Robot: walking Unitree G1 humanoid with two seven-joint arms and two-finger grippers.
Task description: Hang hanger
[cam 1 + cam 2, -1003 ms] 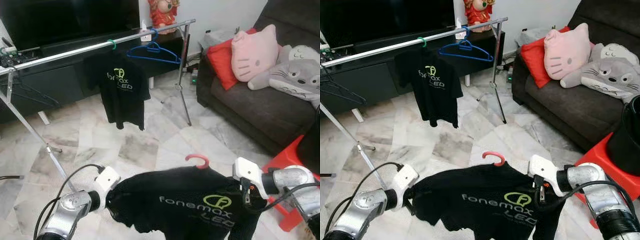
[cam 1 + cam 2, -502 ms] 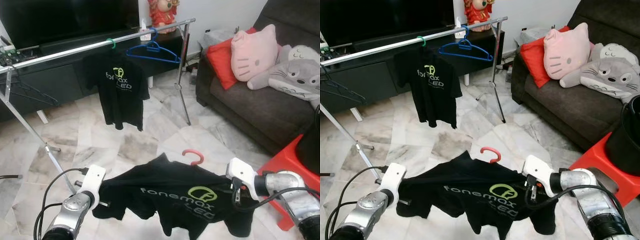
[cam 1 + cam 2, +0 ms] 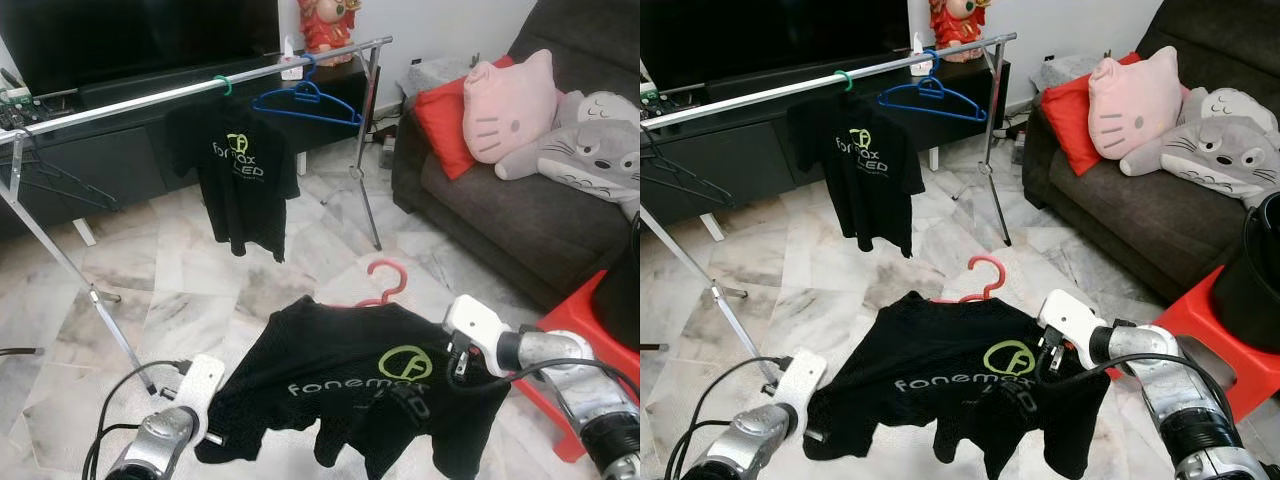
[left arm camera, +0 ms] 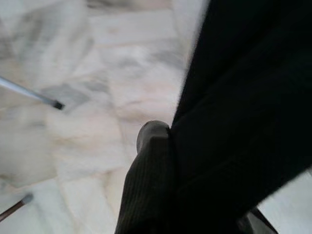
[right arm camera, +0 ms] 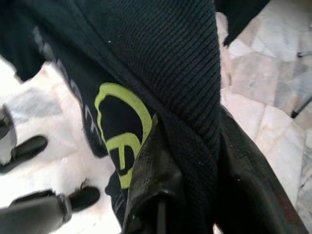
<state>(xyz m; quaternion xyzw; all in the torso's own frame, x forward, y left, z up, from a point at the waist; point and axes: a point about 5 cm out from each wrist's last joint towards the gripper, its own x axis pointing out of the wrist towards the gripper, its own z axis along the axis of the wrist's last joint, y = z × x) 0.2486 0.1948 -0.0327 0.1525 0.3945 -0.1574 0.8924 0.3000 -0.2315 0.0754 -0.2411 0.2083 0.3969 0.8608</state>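
Left gripper (image 4: pixel 161 161), right gripper (image 5: pixel 190 161) both clamped

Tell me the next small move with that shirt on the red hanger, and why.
Probably raise the black shirt forward toward the silver rail. The right gripper pinches it near the shoulder and the left gripper low on the sleeve, and the red hanger hook sits well below the rail, where a blue hanger and another shirt already hang.

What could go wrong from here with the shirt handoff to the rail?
1. The right claw pinches only shirt fabric, so the black shirt could slide on its red hanger.
2. The rail stands far ahead, and the drooping hem may drag or snag.
3. The blue hanger and the hung shirt crowd the rail.
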